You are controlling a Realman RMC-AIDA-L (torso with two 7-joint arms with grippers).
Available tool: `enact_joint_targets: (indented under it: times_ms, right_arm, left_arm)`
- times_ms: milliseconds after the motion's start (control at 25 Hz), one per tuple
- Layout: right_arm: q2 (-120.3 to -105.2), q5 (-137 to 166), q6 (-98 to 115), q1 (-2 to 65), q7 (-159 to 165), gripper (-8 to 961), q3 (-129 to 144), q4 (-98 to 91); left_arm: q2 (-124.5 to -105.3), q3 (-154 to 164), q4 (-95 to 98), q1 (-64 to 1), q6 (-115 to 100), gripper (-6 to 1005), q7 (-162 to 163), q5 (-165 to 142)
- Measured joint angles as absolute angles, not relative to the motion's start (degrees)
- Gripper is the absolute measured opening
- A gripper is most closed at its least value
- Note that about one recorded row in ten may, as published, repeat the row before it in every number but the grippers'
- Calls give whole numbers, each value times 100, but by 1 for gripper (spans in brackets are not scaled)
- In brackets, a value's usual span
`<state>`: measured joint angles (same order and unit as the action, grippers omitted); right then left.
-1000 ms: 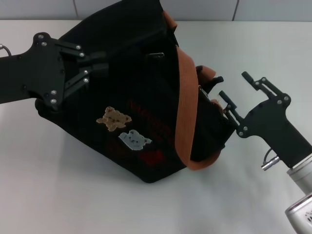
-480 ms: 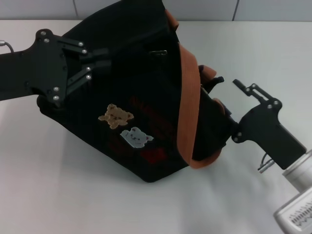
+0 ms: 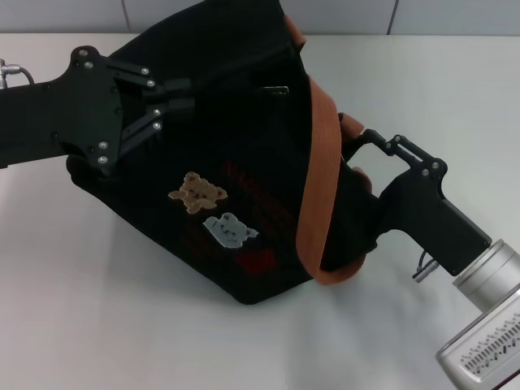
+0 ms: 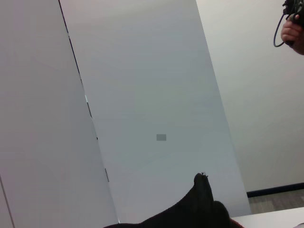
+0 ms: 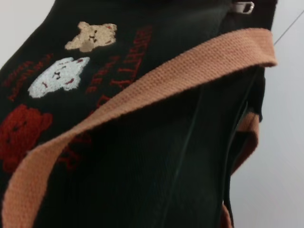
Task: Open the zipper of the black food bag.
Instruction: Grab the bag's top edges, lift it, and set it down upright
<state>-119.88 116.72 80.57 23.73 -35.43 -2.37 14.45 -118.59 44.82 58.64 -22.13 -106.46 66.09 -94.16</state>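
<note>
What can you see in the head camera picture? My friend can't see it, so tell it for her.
A boxy black food bag with an orange-brown strap and three small bear patches lies on a white table. The left gripper pinches the bag's upper left side, and the right gripper reaches into its right end.

The left claw (image 3: 175, 97) reaches in from the left, while the right claw (image 3: 366, 162) angles in from the lower right.
</note>
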Motion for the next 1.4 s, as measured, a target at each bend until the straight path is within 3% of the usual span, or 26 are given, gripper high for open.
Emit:
enact_joint_targets:
  times_ms: [960,1400]
  right_arm:
    - [-11988,11663,8487,2344,-3612,508,-290,1539]
    - [-11980,11644,8668,2027,-3604,508,-290,1459]
  left_arm:
    - [-11839,4483,5606,-2311,-10543,93,6454,-9431]
    - [-11839,4482,5607,-2334,-10460,93,6451,-9436]
